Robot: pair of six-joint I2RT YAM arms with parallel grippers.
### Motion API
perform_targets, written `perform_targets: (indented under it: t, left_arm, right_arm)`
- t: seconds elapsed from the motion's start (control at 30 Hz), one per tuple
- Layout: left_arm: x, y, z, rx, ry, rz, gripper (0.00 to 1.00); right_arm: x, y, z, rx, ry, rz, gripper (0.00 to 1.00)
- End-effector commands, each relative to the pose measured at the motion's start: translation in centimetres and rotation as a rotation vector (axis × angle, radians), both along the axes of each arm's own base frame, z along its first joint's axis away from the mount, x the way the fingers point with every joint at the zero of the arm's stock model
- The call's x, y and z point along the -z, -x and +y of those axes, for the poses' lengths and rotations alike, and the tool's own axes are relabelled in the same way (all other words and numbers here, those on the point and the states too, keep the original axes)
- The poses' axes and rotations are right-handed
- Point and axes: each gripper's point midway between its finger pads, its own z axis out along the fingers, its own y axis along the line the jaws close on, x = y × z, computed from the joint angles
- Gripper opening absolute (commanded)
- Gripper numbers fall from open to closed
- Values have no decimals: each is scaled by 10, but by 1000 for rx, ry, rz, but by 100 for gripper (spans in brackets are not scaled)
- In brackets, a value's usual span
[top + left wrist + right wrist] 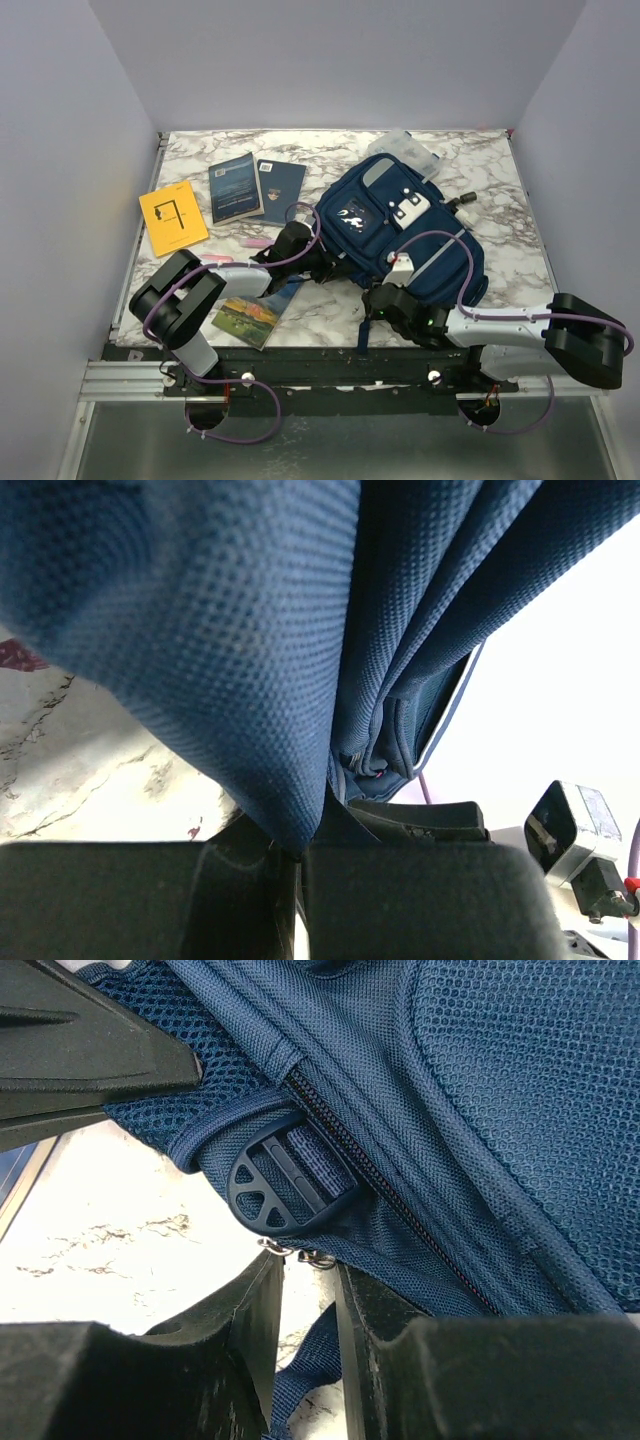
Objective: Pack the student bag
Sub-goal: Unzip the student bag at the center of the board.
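The navy student bag (400,225) lies front up on the marble table (500,200), right of the middle. My left gripper (316,258) is shut on a fold of the bag's blue fabric (250,680) at its left edge; the fabric hangs out from between the fingers (400,900). My right gripper (386,298) is at the bag's near edge. In the right wrist view its jaws stand a narrow gap apart, with two small metal zipper pulls (320,1257) at the fingertips. A black strap buckle (285,1182) and the zipper line (400,1200) lie just beyond.
A yellow book (172,217), a dark book (235,187) and a navy booklet (281,189) lie at the back left. Two pink pens (258,242) and a landscape-cover book (248,318) lie near my left arm. A clear plastic box (412,150) sits behind the bag.
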Motion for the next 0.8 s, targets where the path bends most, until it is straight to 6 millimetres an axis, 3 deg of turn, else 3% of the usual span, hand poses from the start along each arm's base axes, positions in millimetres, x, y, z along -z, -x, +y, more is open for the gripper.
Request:
perform_targets:
  t: [0.0,0.2,0.27,0.4,0.53,0.67,0.77]
  left_arm:
    - [-34,5,-9,43,115,-33,0]
    - [-44,-5,-7,52,122,-82,0]
    - [-47,-9,-8,74,115,-123,0]
    - [-35,-17,-4,74,8,-130,0]
    - [-27,-42,18,17,-268,-160,0]
    - [-43,-69,36,-8,-461,-233,0]
    - [-48,-85,43,-6,-501,-259,0]
  right_arm:
    - [-13,-13,-8,71,2,-70,29]
    - [-28,-18,-13,85,18,-111,1]
    - [-31,-15,-11,66,21,-94,1]
    - [-23,-1,-8,40,4,1,1]
    - [-21,17,0,-16,26,126,1]
    - [-23,22,-11,-1,72,153,1]
    - [-22,22,-17,-2,76,137,0]
